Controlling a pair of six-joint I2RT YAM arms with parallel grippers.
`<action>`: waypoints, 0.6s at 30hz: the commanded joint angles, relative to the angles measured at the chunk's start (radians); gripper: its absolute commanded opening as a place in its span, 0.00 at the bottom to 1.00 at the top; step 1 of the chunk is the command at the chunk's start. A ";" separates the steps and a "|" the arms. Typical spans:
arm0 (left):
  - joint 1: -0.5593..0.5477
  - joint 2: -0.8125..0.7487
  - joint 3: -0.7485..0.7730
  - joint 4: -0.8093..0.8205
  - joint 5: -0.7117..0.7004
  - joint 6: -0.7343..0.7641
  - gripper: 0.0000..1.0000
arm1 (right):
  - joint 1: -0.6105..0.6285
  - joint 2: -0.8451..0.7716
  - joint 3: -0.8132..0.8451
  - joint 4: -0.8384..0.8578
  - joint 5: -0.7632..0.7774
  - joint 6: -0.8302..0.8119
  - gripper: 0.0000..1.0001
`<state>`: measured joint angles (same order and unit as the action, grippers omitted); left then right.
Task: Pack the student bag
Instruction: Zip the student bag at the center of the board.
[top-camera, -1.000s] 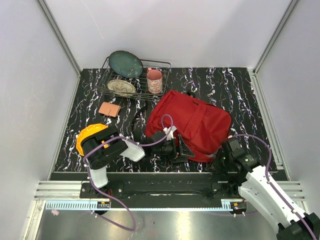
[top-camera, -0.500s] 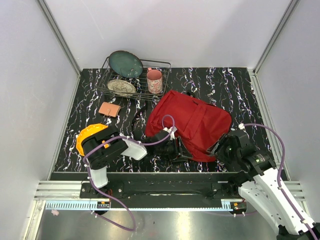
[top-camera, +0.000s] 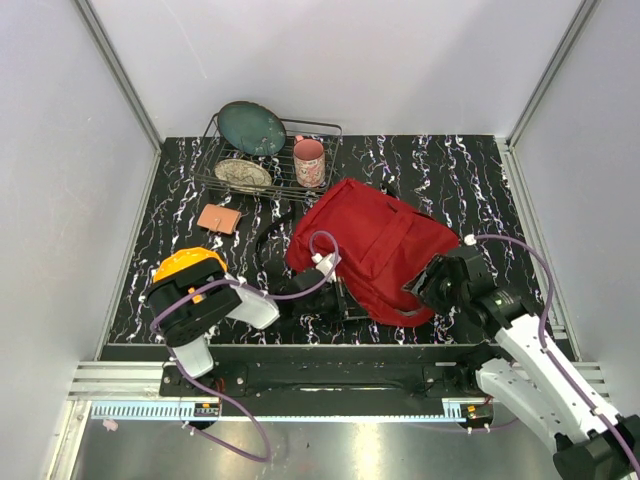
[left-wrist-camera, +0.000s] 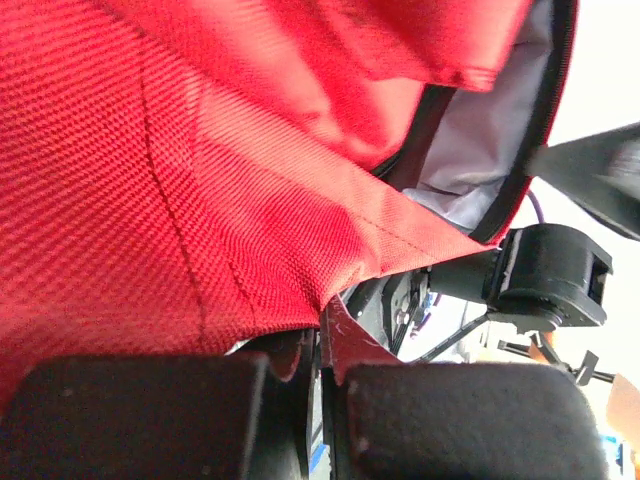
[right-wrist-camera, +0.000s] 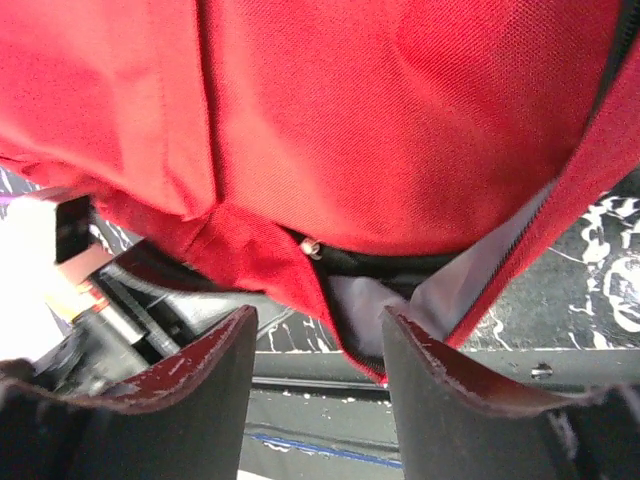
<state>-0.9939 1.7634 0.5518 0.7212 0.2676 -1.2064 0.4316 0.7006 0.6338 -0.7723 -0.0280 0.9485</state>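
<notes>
The student bag (top-camera: 385, 240) is a big dark-red backpack lying in the middle of the table. My left gripper (top-camera: 343, 296) is at its near left edge. In the left wrist view the left gripper (left-wrist-camera: 325, 372) is shut on a fold of the bag's red fabric (left-wrist-camera: 190, 210), and grey lining (left-wrist-camera: 480, 150) shows at the open zip. My right gripper (top-camera: 420, 286) is at the bag's near right edge. It stands open (right-wrist-camera: 318, 352), with the bag's zip edge and grey lining (right-wrist-camera: 370, 300) hanging just above the gap, touching neither finger (right-wrist-camera: 205, 375).
A wire dish rack (top-camera: 205, 170) at the back left holds a green plate (top-camera: 252, 127), a patterned plate (top-camera: 243, 174) and a pink mug (top-camera: 309, 162). A brown wallet-like thing (top-camera: 219, 218) lies in front of it. A black strap (top-camera: 268, 230) trails left of the bag.
My left gripper has shut on the bag's near edge and drawn the bag a little leftward. The right gripper has opened and moved forward to the bag's near right edge.
</notes>
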 joint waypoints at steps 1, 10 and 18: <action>0.012 -0.140 -0.058 0.205 -0.085 0.148 0.00 | 0.007 0.059 -0.083 0.077 -0.104 -0.011 0.56; 0.035 -0.062 -0.078 0.575 0.042 0.134 0.00 | 0.146 0.060 -0.282 0.203 -0.227 0.073 0.20; 0.038 -0.021 -0.136 0.474 0.045 -0.001 0.75 | 0.182 0.048 -0.374 0.243 -0.139 0.128 0.15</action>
<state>-0.9527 1.7512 0.4530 1.0733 0.3122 -1.1313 0.5953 0.7593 0.3038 -0.5129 -0.1726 1.0374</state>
